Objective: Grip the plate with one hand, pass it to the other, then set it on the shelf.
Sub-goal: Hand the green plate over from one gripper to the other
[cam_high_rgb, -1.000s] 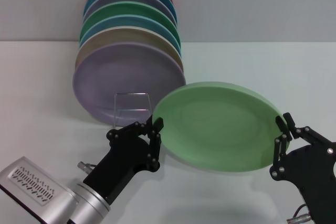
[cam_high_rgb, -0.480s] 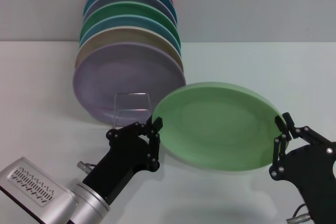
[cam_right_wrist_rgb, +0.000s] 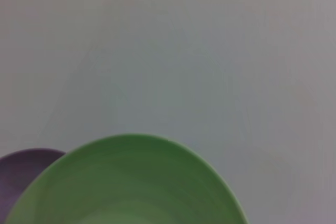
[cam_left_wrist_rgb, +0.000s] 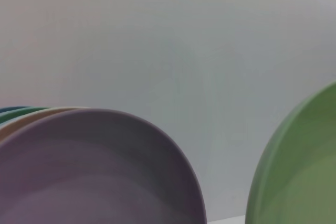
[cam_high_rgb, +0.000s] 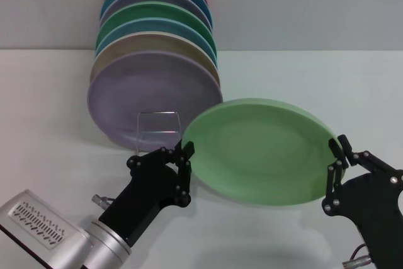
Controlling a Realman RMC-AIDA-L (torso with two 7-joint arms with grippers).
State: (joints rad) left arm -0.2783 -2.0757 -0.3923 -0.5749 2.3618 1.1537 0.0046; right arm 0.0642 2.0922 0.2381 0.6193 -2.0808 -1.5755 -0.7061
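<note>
Mint-green and matte, the plate (cam_high_rgb: 261, 154) is up off the white desk (cam_high_rgb: 315, 80), tilted with its hollow face toward the head camera, held between both grippers. The left gripper (cam_high_rgb: 184, 167) has its black fingers (cam_high_rgb: 187, 150) pinching the plate's left edge, with the silver wrist and grey vented block trailing down toward the lower left corner. The right gripper (cam_high_rgb: 337, 159) is on the opposite side, fingers (cam_high_rgb: 345, 143) closed over the plate's right rim, one in front and one behind the edge as far as I can see. So both seem to be gripping it at once.

Just behind the left gripper is the chrome wire shelf (cam_high_rgb: 157, 129), its rectangular front loop standing free in front of a lilac plate (cam_high_rgb: 148, 96). That lilac one is the frontmost of a row of plates standing on edge: beige, blue, a darker green plate (cam_high_rgb: 157, 14), more behind it, ending in a red one at the back.

The left wrist view shows the mint plate's edge (cam_left_wrist_rgb: 299, 171) beside the lilac plate (cam_left_wrist_rgb: 94, 171), apart from each other. The right wrist view has the mint plate (cam_right_wrist_rgb: 126, 182) filling the lower part.
</note>
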